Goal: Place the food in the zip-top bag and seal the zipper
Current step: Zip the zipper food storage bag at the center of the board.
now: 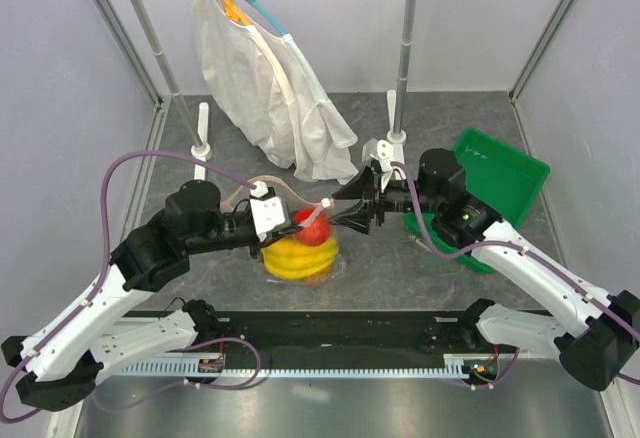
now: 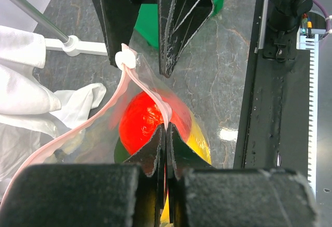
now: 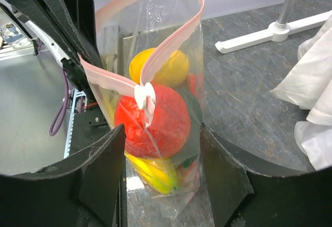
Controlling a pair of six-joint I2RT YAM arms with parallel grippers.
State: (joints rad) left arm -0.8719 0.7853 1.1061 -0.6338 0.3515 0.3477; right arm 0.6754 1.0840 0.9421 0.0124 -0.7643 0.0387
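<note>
Left claw (image 2: 165, 133) pinches the zipper (image 3: 174, 39) of the upright zip-top bag (image 3: 166, 9) holding the food (image 3: 166, 118), mid-surface (image 3: 249, 108), while right claw (image 3: 162, 128) stands wide, straddling the bag by the white slider (image 3: 145, 95).

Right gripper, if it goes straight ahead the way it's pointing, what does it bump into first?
The bag, probably at the white slider on its zipper, which sits straight ahead of the open right gripper. Depth is hard to judge.
</note>
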